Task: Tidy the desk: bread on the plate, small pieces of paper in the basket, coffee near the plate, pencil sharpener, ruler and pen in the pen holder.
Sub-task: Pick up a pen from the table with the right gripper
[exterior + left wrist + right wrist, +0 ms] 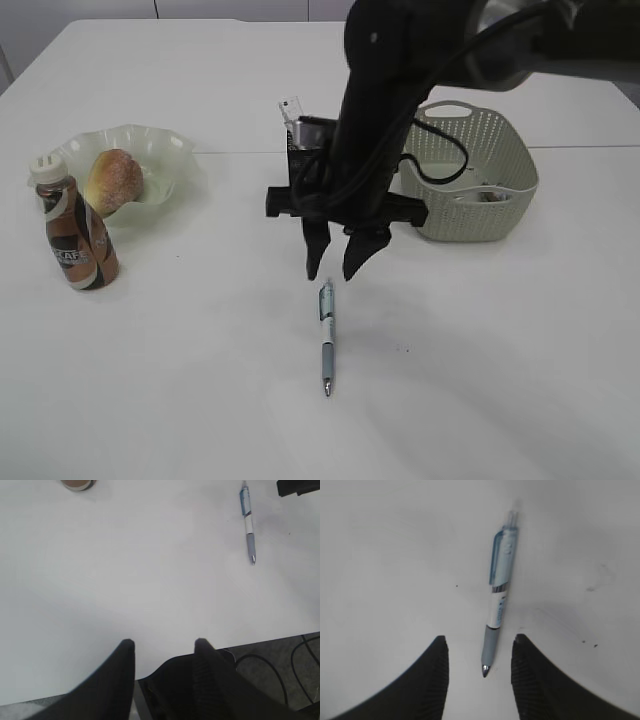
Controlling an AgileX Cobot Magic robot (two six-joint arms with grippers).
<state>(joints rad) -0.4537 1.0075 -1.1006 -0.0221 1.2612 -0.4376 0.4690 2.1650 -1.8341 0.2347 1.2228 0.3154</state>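
Pen [326,338] lies flat on the white table [480,380], tip toward the camera. Right gripper [337,264] hovers just behind its clip end, jaws apart; the right wrist view shows the pen between them. Left gripper [164,647], jaws apart, appears only in its own wrist view. Basket [505,160] stands beyond.

I count one pen [326,338] on the table. I see one coffee bottle [74,228], one plate [170,160] and one bread roll [113,180] lying on that plate. There is one basket [478,172], and inside it I can make out one small item, but I cannot tell what it is. One black pen holder [303,140] stands behind the arm.
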